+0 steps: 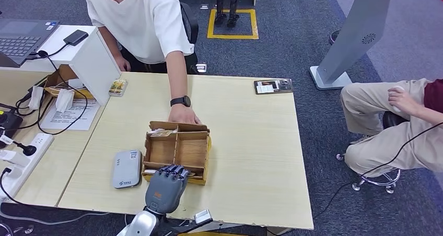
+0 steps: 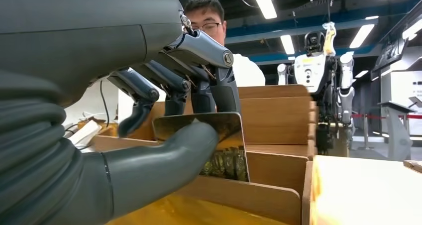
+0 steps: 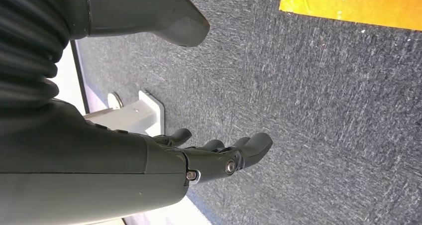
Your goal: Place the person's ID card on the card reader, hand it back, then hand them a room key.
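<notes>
My left hand [image 1: 166, 186] reaches into the near side of a wooden compartment box [image 1: 177, 127] on the pale table. In the left wrist view that left hand [image 2: 164, 85] pinches a shiny brown-gold card [image 2: 228, 135] between thumb and fingers, upright inside the box [image 2: 278, 110]. A grey card reader [image 1: 127, 168] lies flat just left of the box. A person in a white shirt rests a hand [image 1: 183, 114] against the box's far wall. My right hand [image 3: 214, 158] hangs over dark carpet, fingers loosely apart, holding nothing.
A dark card-sized device [image 1: 273, 85] lies at the table's far right edge, and a small packet [image 1: 118, 86] at the far left. Cables, a power strip [image 1: 23, 160] and a laptop [image 1: 21, 37] crowd the left desk. A second person [image 1: 397, 121] sits to the right.
</notes>
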Robot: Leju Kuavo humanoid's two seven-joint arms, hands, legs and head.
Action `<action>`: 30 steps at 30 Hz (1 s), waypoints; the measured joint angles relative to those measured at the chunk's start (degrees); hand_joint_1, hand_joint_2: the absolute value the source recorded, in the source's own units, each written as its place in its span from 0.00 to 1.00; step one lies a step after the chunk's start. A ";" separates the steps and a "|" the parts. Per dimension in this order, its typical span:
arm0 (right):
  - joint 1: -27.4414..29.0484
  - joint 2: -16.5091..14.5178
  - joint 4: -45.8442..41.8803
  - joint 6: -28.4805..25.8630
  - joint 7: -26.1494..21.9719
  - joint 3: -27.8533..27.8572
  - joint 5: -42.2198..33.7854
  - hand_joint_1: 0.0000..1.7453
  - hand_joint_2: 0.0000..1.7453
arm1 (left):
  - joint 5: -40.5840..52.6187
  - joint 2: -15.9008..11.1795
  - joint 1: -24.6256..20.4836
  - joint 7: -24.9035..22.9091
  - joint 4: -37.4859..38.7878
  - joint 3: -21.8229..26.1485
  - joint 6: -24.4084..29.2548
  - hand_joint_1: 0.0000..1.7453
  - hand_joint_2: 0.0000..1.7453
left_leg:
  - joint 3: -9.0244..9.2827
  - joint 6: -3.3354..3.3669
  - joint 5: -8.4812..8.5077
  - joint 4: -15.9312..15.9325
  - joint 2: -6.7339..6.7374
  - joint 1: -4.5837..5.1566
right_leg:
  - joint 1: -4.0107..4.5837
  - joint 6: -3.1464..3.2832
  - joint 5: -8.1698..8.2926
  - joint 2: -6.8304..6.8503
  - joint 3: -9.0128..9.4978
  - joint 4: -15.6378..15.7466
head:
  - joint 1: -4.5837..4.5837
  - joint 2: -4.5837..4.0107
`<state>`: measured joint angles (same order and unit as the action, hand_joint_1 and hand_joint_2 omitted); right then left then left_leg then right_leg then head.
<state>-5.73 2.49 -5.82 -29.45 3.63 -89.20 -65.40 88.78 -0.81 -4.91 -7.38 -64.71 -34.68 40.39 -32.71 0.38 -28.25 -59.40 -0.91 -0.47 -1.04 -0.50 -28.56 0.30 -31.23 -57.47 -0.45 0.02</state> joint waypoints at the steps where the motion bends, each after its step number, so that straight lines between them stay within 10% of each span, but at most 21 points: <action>1: 0.00 0.00 -0.01 0.02 0.00 0.00 0.00 0.00 1.00 | 0.00 0.04 -0.12 0.00 0.15 -0.02 0.00 1.00 1.00 | 0.01 0.00 0.00 0.00 0.00 0.00 | 0.00 0.00 0.00 0.00 0.01 0.00 | 0.01 0.00; 10: -0.01 0.00 -0.02 0.03 0.00 0.00 0.08 0.00 1.00 | 0.01 0.67 -0.74 0.33 2.27 -0.32 0.00 0.86 1.00 | 0.12 0.00 0.00 0.00 -0.02 0.00 | 0.00 0.00 0.00 0.03 0.18 0.00 | 0.00 -0.01; 15: 0.00 -0.01 -0.03 0.04 0.01 0.00 0.34 0.00 1.00 | 0.02 1.31 -0.57 1.61 2.88 -0.49 0.00 1.00 1.00 | 0.15 0.01 0.00 0.00 -0.03 0.01 | 0.00 0.00 0.00 0.06 0.24 0.00 | 0.01 -0.02; 30: 0.08 -0.07 -0.13 0.04 0.47 0.00 1.42 0.00 1.00 | -0.02 0.27 2.57 -1.04 -0.70 -0.48 0.03 1.00 1.00 | 0.07 0.00 0.01 0.00 -0.02 -0.01 | 0.01 0.00 0.00 0.03 0.07 0.00 | 0.01 -0.01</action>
<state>-5.64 2.42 -5.95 -29.41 4.10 -89.20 -63.98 88.77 -0.54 -2.34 -8.41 -65.41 -35.16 40.42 -32.64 0.38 -28.24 -59.40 -0.93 -0.48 -1.03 -0.50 -28.55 0.33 -31.16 -57.47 -0.44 0.01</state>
